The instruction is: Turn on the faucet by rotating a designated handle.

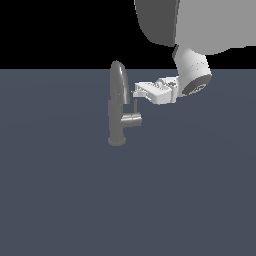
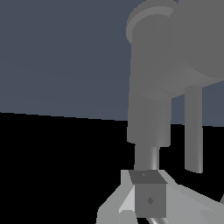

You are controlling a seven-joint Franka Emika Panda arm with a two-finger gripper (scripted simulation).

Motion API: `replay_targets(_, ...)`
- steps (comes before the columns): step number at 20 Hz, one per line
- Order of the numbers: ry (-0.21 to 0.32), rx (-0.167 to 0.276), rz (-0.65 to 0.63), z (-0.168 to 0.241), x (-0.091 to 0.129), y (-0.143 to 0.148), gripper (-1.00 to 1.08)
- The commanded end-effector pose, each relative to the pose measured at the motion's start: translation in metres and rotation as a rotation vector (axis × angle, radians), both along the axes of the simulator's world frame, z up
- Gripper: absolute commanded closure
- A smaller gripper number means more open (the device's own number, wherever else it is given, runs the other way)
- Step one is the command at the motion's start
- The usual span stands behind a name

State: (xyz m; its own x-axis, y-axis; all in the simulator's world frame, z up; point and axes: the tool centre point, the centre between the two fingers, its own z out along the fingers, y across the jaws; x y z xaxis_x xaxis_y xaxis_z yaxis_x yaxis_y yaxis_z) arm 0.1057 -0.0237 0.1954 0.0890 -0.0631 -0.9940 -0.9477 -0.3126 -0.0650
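Exterior view first: the faucet (image 1: 118,107) stands on the flat grey-blue floor (image 1: 60,200), a bit toward the exterior view's left of centre, spout arching up. The handle (image 1: 132,119) juts out of the body toward the exterior view's right, and its thin lever rod (image 1: 135,105) points straight up from the stub. The gripper (image 1: 136,93) comes in from the exterior view's right and its tip sits right at the top of that rod, touching or just about. So my read: the approach isn't done yet, and the actual rotating is all still left (the rod looks upright, though I can't say what angle it began at).

Wrist view: very close in on the faucet body (image 2: 148,100), with the rod (image 2: 193,127) just beside it and one finger pad (image 2: 148,199) in the foreground. Whether the fingers are closed or open, I honestly can't tell from either picture.

No brands, labels or writing anywhere.
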Motion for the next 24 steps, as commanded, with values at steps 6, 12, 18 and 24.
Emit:
replay_targets(6,0.077,0.058,-0.064,-0.030,0.006,0.003,1.08)
replay_targets(12,0.088,0.067,-0.074,-0.035,0.007,0.004,1.08)
replay_targets(18,0.088,0.067,-0.073,-0.034,0.002,0.003,1.08)
replay_targets(24,0.088,0.067,-0.073,-0.033,-0.005,0.001,1.08)
